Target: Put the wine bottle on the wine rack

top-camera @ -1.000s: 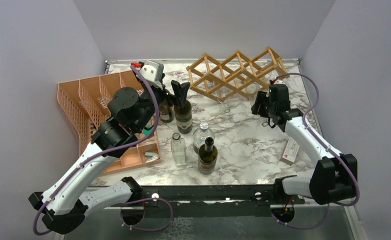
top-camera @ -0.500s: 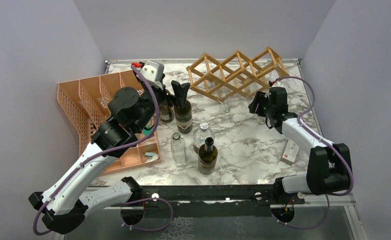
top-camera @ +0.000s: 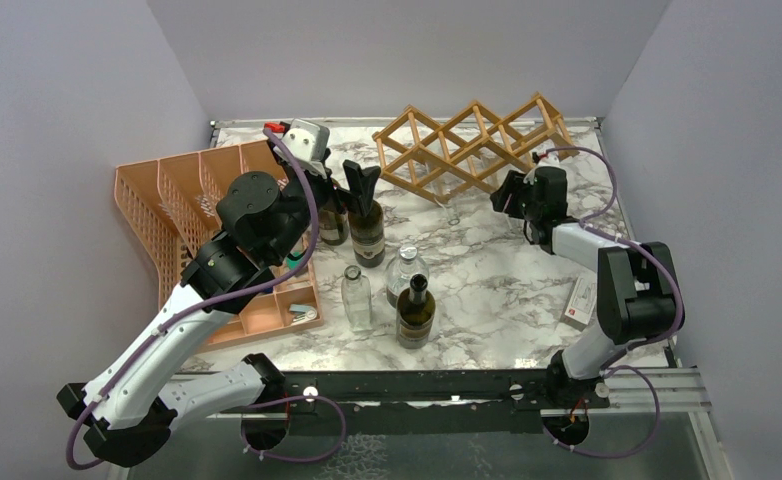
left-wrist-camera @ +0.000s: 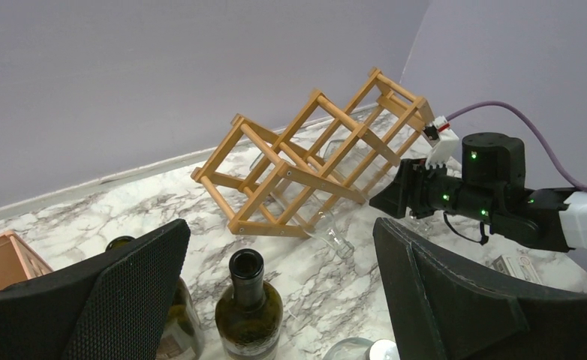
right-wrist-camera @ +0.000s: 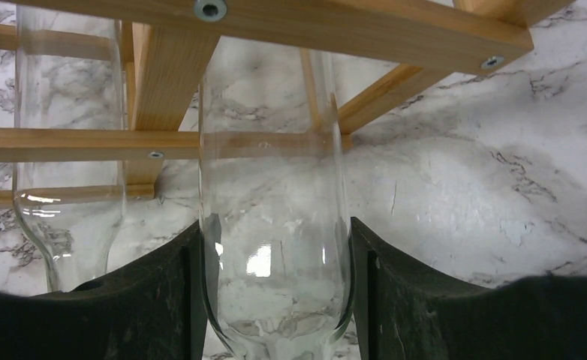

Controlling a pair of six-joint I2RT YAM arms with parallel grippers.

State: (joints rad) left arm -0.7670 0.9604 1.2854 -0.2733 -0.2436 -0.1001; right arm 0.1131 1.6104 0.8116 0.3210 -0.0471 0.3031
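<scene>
Over the last second the right arm has folded at the elbow and carried the right gripper (left-wrist-camera: 395, 201) up and left in the top view. It now sits just below the right end of the rack (top-camera: 472, 140), nearer than it was. Its hold has not changed: the fingers (right-wrist-camera: 155, 300) are about half open and clamped on either side of a clear bottle (right-wrist-camera: 274, 172).

In the right wrist view this bottle fills the centre of the frame and runs up under the rack's wooden slats, so it is at or inside a right-hand cell. Clear glass against marble makes it hard to judge, but it looks partly in rather than fully seated. A second bottle (right-wrist-camera: 65, 150), also clear, lies in the rack at the left of that view.

The left gripper (top-camera: 360, 185) has not moved. It hangs wide open and empty over a dark bottle (top-camera: 368, 232) left of centre in the top view.

I judge the task to be at the placing step: what remains is to settle the bottle in the cell and let go.
</scene>
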